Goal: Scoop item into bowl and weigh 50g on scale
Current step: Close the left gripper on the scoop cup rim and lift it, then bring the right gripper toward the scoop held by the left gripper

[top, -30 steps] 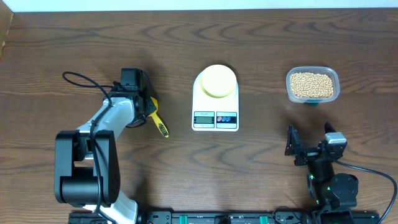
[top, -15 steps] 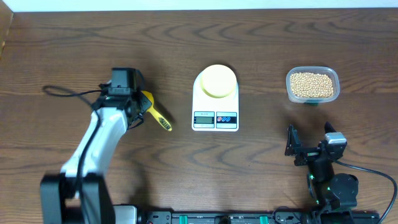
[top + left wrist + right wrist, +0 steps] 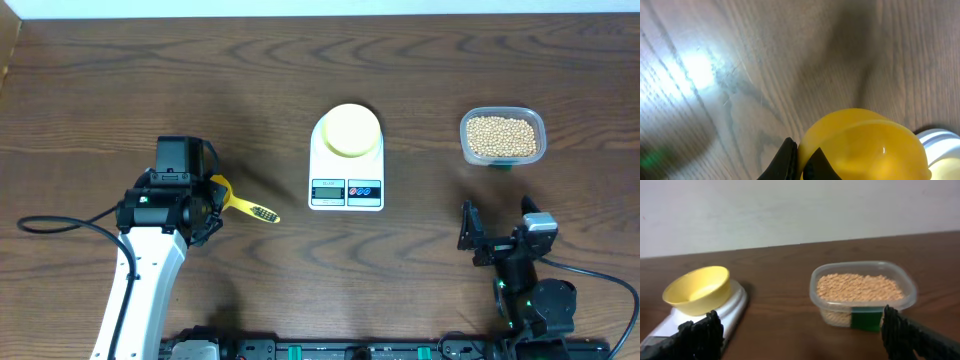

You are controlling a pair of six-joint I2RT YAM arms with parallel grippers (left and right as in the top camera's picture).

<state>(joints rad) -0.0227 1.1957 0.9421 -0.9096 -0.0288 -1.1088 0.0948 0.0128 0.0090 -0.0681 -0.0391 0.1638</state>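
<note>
1. I see the dark brown wood-grain table [image 3: 500, 90] filling the overhead view, with everything on it well spaced
2. My white and black left arm [image 3: 140, 270] reaches up from the near edge on the left side, well apart from the scale
3. The white flat rounded-rectangular digital scale [image 3: 345, 172] lies at the middle of the table, its small display and red and blue buttons on the end facing me
4. The clear rounded-rectangular plastic tub [image 3: 463, 140] stands to the right of the scale, apart from it, with a green label [image 3: 862, 320] on its near wall
5. The small round pale yellow bowl [image 3: 350, 130] sits on the far end of the scale
6. The left gripper [image 3: 215, 195] is clenched on the bright yellow plastic measuring scoop [image 3: 255, 210]; the scoop's handle points right toward the scale, and the left wrist view shows its round cup just past the closed fingertips
7. The right gripper [image 3: 498, 225] is released, jaws spread wide, low at the near right, with the tub beyond it
8. The small round beige-tan beans [image 3: 500, 138] all lie in the tub, filling it in an even layer
</note>
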